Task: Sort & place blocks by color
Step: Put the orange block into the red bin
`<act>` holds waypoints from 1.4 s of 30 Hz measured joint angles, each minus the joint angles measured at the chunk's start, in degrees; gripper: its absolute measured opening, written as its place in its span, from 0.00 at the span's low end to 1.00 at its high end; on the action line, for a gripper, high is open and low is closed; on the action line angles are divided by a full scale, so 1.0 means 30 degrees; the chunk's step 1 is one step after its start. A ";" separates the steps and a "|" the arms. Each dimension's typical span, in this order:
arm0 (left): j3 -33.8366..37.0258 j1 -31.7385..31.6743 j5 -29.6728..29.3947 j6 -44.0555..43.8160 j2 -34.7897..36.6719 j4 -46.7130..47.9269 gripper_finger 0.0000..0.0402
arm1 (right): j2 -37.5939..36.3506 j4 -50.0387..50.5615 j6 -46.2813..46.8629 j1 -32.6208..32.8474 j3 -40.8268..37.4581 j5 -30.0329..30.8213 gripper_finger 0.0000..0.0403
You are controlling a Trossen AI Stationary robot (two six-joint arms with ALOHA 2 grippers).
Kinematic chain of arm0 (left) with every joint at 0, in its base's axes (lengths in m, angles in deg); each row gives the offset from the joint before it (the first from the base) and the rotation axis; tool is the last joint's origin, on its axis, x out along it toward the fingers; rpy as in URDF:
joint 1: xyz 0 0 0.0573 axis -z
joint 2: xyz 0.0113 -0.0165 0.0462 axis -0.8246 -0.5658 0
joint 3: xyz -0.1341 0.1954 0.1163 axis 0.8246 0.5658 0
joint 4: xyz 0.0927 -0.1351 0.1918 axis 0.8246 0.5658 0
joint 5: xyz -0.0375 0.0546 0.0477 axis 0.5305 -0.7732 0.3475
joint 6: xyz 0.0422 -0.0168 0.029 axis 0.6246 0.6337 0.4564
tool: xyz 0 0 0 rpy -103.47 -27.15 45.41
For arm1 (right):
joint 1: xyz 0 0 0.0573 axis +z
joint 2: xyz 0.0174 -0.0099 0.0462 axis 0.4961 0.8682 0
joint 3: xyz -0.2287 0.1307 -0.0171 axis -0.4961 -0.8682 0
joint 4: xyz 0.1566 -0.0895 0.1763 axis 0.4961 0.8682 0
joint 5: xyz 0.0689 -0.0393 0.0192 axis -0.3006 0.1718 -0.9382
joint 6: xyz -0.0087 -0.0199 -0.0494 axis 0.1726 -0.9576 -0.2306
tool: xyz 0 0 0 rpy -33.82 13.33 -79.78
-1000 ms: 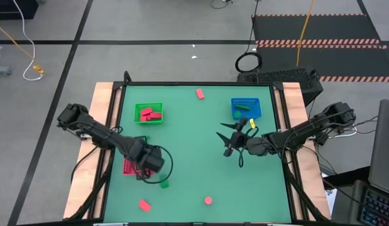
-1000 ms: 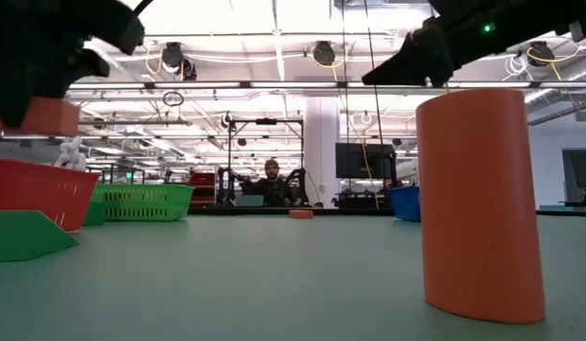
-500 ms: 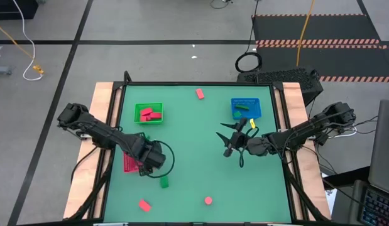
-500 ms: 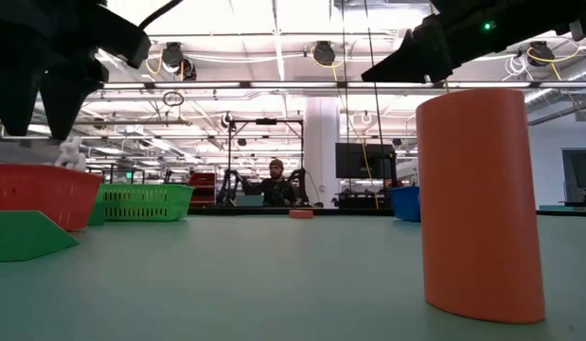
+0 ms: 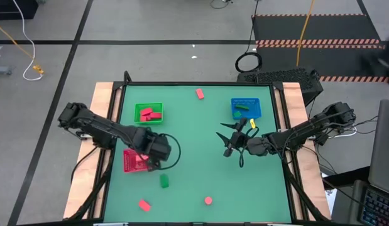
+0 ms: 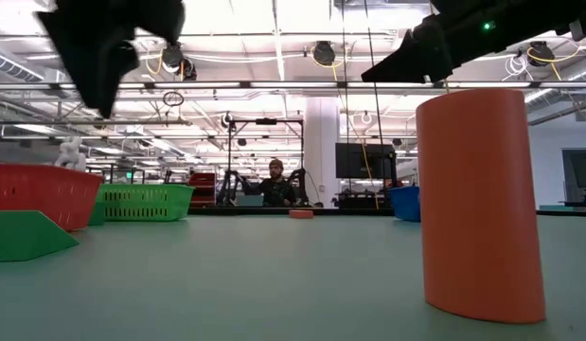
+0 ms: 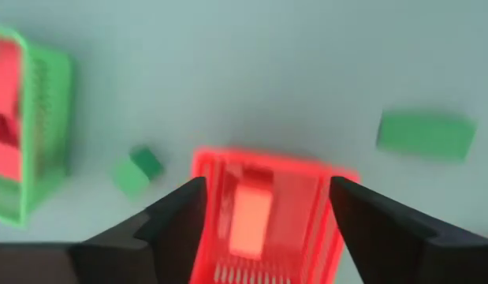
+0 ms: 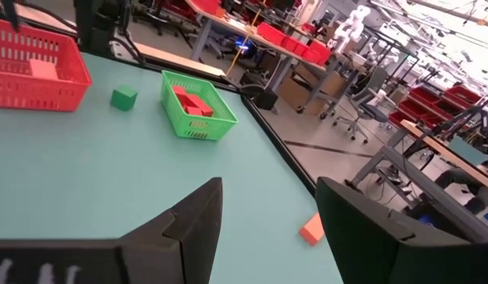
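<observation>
Blocks look light, rigid, smooth — pinch one across its short flat sides. You have a red block [image 7: 250, 213] lying in the red tray [image 7: 206, 170], under your left gripper [image 7: 263, 205], fingers apart and empty; right gripper [image 8: 267, 207] — also parted — hovers mid-counter [image 5: 194, 125].

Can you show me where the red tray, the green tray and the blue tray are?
red tray [image 5: 132, 161]: high view, on its mesh floor.
green tray [image 5: 158, 105]: high view, on its far right rim.
blue tray [image 5: 254, 110]: high view, on its floor near the right wall.
</observation>
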 joint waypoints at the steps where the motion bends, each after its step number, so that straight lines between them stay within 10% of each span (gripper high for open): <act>1: -0.0185 -0.0164 -0.0292 0.0143 0.0000 -0.0386 0.64 | 0.0000 0.0028 0.0149 0.0000 0.0000 0.0000 0.49; 14: -0.0806 0.0227 -0.0571 0.4496 -0.0281 -0.9957 0.45 | 0.0000 0.1318 0.1567 0.0015 0.0000 -0.0868 0.49; 23: -0.0840 0.2606 -0.1986 0.5450 -0.2124 -1.3939 0.42 | 0.0015 0.3693 0.5105 0.0113 -0.0007 -1.3475 0.49; 28: -0.0786 0.3512 -0.2046 0.6616 -0.3738 -1.6103 0.44 | 0.0015 0.3626 0.6531 0.1142 -0.0015 -1.6960 0.49; 42: -0.0758 0.4780 -0.0981 0.7890 -0.8070 -2.6173 0.56 | 0.1444 0.3066 0.8821 0.4701 -0.0353 -1.2911 0.49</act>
